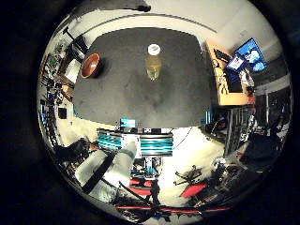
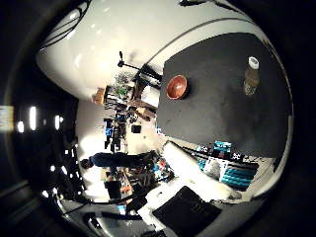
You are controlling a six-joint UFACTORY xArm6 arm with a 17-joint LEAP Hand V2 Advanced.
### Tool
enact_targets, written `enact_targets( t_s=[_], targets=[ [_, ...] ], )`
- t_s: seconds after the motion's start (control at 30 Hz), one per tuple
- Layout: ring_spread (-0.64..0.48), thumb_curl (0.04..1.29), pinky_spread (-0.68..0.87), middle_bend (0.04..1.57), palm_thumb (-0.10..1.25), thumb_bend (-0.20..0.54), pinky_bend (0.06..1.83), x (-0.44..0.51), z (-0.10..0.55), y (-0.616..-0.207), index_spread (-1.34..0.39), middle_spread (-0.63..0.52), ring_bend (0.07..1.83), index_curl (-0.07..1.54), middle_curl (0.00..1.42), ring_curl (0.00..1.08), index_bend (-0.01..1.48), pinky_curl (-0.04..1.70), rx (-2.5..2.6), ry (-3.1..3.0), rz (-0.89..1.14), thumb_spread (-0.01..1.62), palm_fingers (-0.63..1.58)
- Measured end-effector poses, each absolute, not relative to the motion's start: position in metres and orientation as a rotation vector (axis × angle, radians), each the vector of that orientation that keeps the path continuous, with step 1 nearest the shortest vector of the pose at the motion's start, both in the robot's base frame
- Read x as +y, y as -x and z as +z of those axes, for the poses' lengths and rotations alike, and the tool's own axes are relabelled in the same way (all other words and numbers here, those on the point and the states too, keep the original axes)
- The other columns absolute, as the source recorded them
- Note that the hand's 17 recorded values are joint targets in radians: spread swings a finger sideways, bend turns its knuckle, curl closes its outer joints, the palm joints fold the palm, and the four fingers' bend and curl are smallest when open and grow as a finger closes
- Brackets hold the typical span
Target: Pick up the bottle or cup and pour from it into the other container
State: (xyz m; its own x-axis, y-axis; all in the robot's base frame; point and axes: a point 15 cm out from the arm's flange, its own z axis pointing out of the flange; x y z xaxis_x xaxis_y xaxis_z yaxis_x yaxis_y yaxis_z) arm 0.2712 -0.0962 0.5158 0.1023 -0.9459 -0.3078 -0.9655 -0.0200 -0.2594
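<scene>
Little-finger-side palm view: hand (image 1: pixel 110 171) well apart from upright clear plastic bottle of yellow liquid (image 1: pixel 153 62) mid dark counter (image 1: pixel 122 93); brown bowl (image 1: pixel 91 65) well apart from the bottle; fingers relaxed, holding nothing.

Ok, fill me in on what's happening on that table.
Nothing is being handled yet. The robot's white and black hand is well above the dark table, holding nothing. A clear plastic bottle of yellowish liquid with a white cap stands upright near the table's middle, and a reddish-brown bowl sits apart from it near one edge. No pouring has begun.
</scene>
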Motion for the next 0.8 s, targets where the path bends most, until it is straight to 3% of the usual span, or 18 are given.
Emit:
enact_targets(
  t_s=[0.8],
  targets=[
    [0.2, 0.32, 0.47, 0.21, 0.58, -0.028, 0.7, -0.188, 0.487, -0.292, -0.31, 0.06, 0.27, 0.29, 0.34, 0.25, 0.17, 0.02, 2.0, 1.914, -0.007, 1.01, 0.16]
  ],
)
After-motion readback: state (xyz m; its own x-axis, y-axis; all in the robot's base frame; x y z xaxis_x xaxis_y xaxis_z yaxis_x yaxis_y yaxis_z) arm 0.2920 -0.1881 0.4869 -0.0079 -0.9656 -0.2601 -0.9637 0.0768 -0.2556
